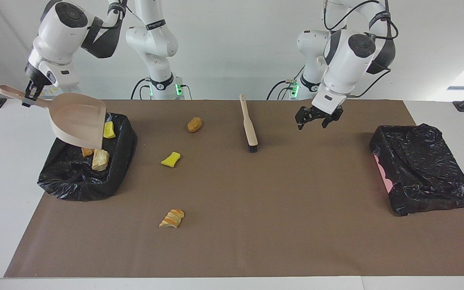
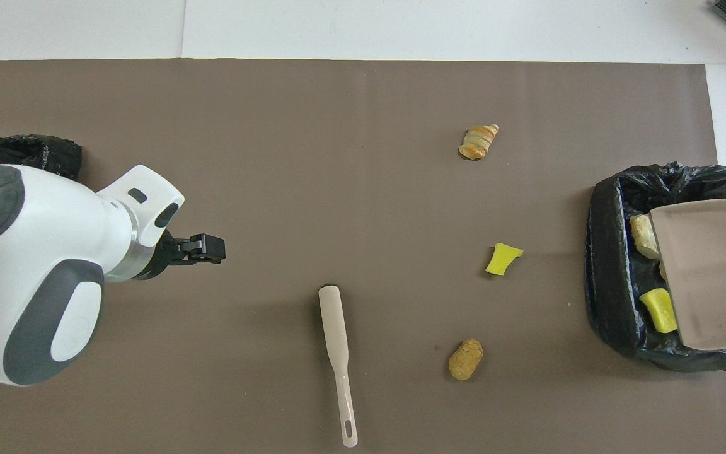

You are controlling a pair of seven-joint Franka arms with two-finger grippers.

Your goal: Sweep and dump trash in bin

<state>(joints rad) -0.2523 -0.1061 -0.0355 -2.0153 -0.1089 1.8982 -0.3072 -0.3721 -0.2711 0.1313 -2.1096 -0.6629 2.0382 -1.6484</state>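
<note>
Hiding part of trash (image 2: 658,309) | dustpan (image 2: 713,274) | bin (image 2: 609,296)

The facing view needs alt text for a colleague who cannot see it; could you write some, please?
The right gripper holds a beige dustpan tilted over a black-lined bin with foam chunks inside. The left gripper hangs open over the brown mat, beside a brush; three chunks lie on the mat.

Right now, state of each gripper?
Left gripper: open, empty, up over the mat beside the brush.
Right gripper: shut on the dustpan handle, pan tilted over the bin.
</note>
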